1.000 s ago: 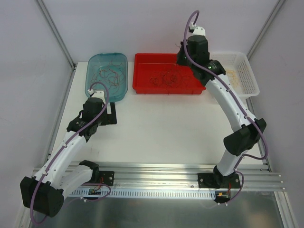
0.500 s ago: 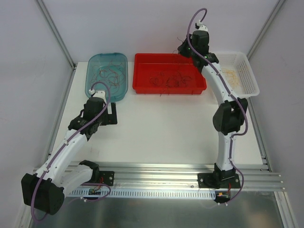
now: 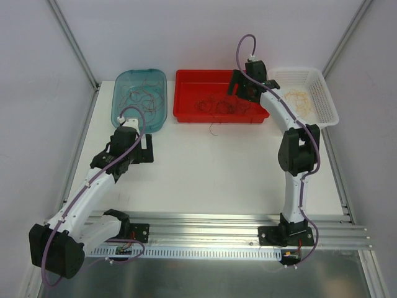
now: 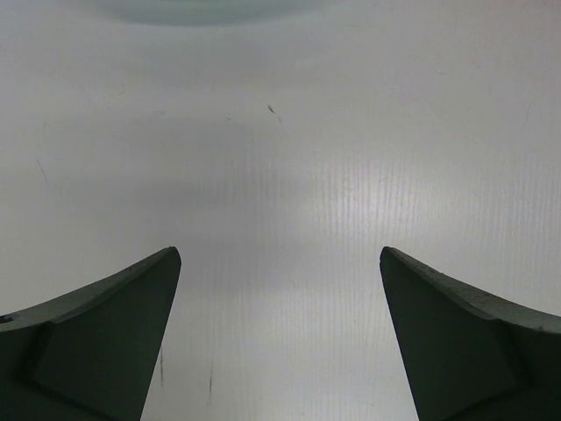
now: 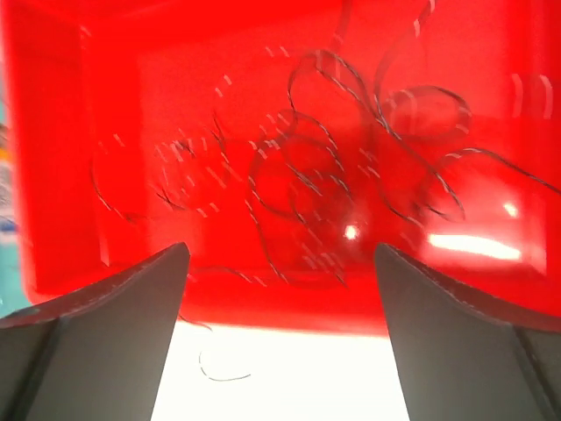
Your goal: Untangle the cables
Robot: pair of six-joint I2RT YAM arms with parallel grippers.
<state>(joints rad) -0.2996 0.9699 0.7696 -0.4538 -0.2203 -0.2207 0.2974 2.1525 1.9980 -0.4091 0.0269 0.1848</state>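
The cables (image 3: 218, 104) are thin dark curly wires lying tangled in the red bin (image 3: 186, 113); in the right wrist view the tangle (image 5: 351, 171) fills the bin floor. One loose strand (image 3: 213, 128) trails over the bin's front edge onto the table, and it shows as a small curl (image 5: 217, 375) in the right wrist view. My right gripper (image 3: 235, 85) (image 5: 280, 263) hangs open over the bin's right end with nothing between its fingers. My left gripper (image 3: 144, 149) (image 4: 280, 263) is open and empty above bare table, in front of the teal bin.
A teal bin (image 3: 124, 118) at the back left holds more thin wires (image 3: 141, 96). A white basket (image 3: 327, 102) at the back right holds yellowish wires (image 3: 298, 97). The teal bin's rim (image 4: 193, 9) shows at the top of the left wrist view.
My right gripper has gone from shut to open, and its arm has stretched out straighter and dropped lower at the red bin's right end. A strand now trails over the bin's front edge. The left arm is unchanged.
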